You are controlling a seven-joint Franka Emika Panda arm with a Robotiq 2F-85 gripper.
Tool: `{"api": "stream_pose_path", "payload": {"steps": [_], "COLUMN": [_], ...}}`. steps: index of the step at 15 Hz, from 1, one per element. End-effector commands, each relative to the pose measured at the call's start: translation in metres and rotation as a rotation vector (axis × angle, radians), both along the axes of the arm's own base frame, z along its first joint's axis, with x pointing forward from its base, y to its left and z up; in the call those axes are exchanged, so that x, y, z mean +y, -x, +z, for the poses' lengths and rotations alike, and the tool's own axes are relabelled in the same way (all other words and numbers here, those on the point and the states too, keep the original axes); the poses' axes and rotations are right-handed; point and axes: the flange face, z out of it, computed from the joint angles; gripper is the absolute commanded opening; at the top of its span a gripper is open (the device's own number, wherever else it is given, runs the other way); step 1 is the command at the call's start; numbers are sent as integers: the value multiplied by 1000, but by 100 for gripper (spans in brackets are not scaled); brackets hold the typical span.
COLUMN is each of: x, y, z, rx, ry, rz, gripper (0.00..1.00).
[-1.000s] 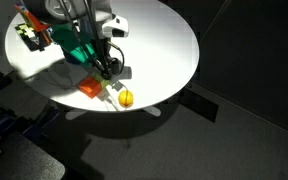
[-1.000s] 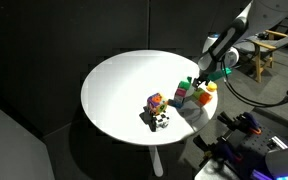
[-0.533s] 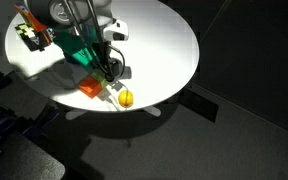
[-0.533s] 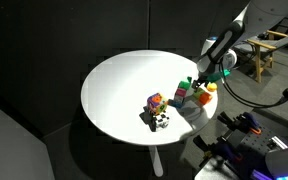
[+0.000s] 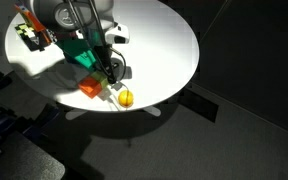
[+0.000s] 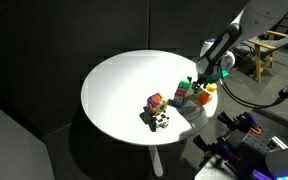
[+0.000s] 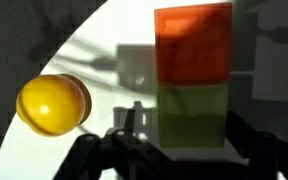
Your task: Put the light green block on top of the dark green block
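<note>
- The light green block [image 7: 192, 118] rests on the counter [image 5: 164, 40], touching the orange block [image 7: 192, 45] and near the yellow ball [image 7: 52, 103].
- The gripper [image 7: 184, 146] is low over it, jaws apart on either side. No grasp is evident.
- The dark green block [image 5: 82, 55] sits nearby with nothing on it.
- Remaining steps: grasp, lift, stack.
</note>
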Motion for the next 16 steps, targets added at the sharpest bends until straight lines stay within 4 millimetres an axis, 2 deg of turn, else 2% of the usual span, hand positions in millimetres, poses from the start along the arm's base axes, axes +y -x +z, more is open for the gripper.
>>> {"api": "stream_pose_path", "payload": {"steps": [1,4,10,16], "x": [-6,-7,-12,-13], "y": [-6,-7,-8,-7], "z": [1,11,41,86], "rx": [9,11,7,15], "ry": [-6,-7,2,-13], "rz": [0,-15,-47,-58], "gripper": [56,33,30,30]}}
